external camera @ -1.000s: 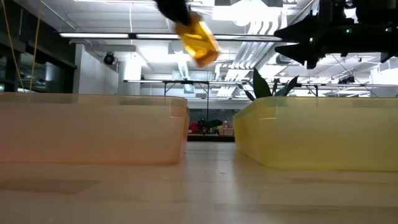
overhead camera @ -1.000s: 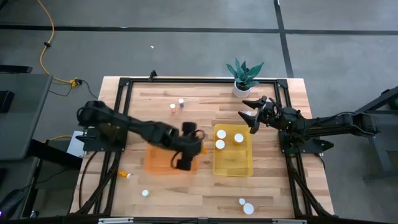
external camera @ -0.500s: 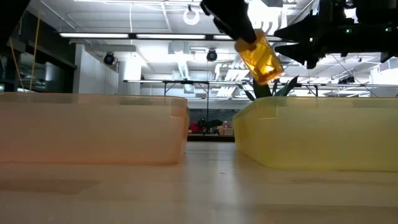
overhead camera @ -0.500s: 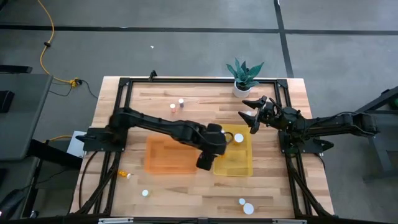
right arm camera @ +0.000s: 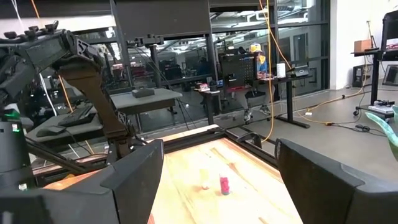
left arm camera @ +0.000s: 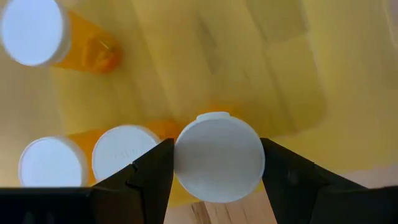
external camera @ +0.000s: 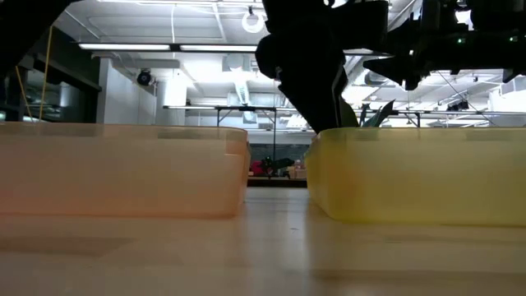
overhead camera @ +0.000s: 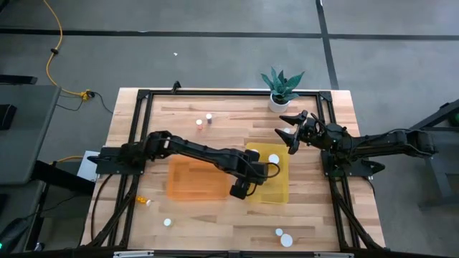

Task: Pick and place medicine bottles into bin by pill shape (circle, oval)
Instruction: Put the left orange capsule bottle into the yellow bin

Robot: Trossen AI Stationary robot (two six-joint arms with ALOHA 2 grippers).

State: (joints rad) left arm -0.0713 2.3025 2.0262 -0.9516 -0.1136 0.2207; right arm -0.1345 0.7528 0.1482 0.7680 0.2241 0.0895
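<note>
My left gripper point(left arm camera: 217, 167) is down in the yellow bin point(overhead camera: 278, 192), shut on an amber medicine bottle whose white cap point(left arm camera: 219, 157) faces the wrist camera. It also shows in the high view point(overhead camera: 242, 188). Three more capped bottles point(left arm camera: 32, 31) point(left arm camera: 51, 163) point(left arm camera: 124, 152) stand in this bin. The orange bin point(overhead camera: 192, 179) lies to its left. My right gripper point(overhead camera: 292, 131) is open and empty, raised over the table's far right part. My left gripper pinches the bottle between its two fingers point(left arm camera: 149, 177), on opposite sides at the cap point(left arm camera: 184, 163). The fingers come from above, pointing down. The bottle stands roughly upright inside the yellow bin; its bottom is hidden by the cap.
Loose bottles lie on the table: two at the far middle point(overhead camera: 209, 118), two near the front left point(overhead camera: 147, 202) point(overhead camera: 167, 222), two at the front right point(overhead camera: 283, 236). A white pot with a green plant point(overhead camera: 281, 89) stands at the far edge.
My left gripper has carried the bottle from above the orange bin toward the table's right edge, over the yellow bin's wall, and then down into the yellow bin. The bottle, tilted while high in the air, is now low inside the bin.
</note>
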